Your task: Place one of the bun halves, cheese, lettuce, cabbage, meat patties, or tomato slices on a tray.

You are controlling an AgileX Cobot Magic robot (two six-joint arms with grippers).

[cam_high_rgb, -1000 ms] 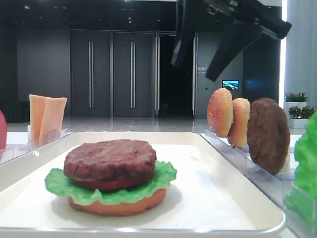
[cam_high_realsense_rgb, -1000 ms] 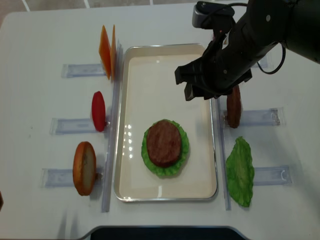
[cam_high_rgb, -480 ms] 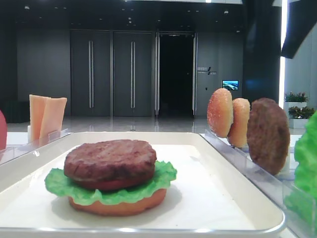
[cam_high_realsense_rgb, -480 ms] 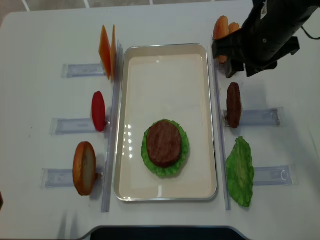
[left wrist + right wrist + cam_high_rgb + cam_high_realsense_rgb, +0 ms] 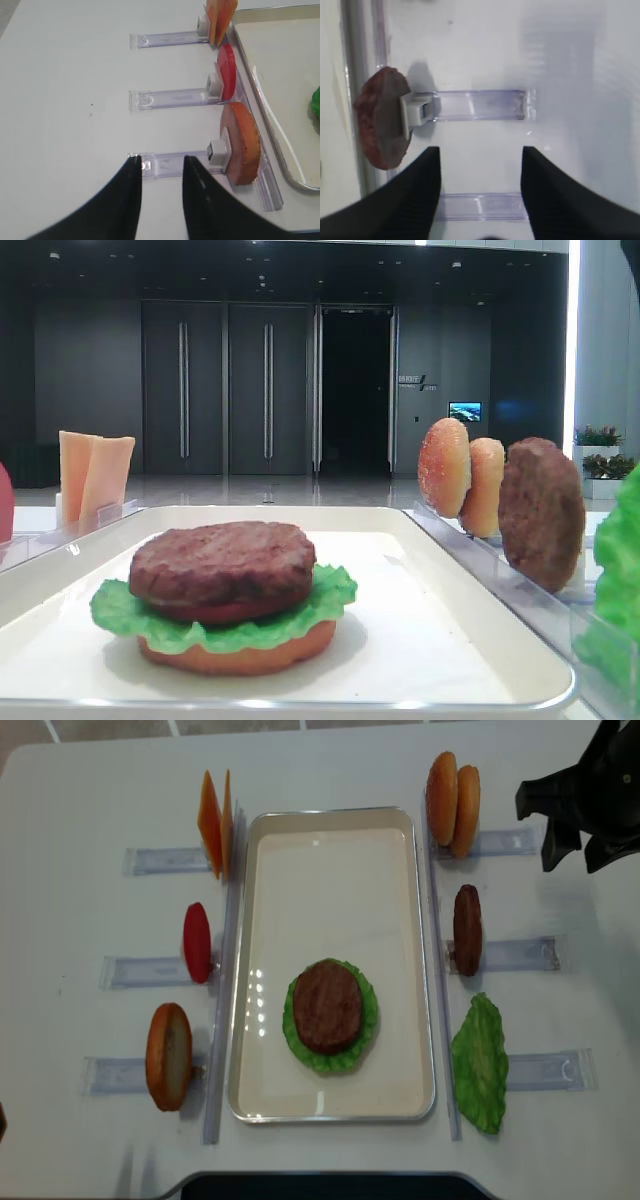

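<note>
On the cream tray [image 5: 330, 840] a meat patty [image 5: 327, 1005] [image 5: 222, 562] lies on lettuce [image 5: 369, 1020] over a bun half [image 5: 240, 656]. A second patty [image 5: 467, 928] [image 5: 380, 120] stands on edge in a rack right of the tray. My right gripper [image 5: 575, 858] [image 5: 480, 150] hovers open and empty over the table's far right, beyond that rack. Open as well, my left gripper [image 5: 160, 160] hangs at the table's far left, short of the rack that holds a bun half [image 5: 242, 142] [image 5: 168, 1056]. Three bun halves [image 5: 452, 790], cheese [image 5: 214, 820], a tomato slice [image 5: 197, 941] and a loose lettuce leaf [image 5: 481, 1062] flank the tray.
Clear plastic racks [image 5: 165, 860] [image 5: 515, 955] line both long sides of the tray, with the food standing at their inner ends. The table's near edge [image 5: 320, 1185] runs just below the tray.
My right arm has swung from above the tray out to the far right, its jaws still open and empty. The patty stays on the lettuce.
</note>
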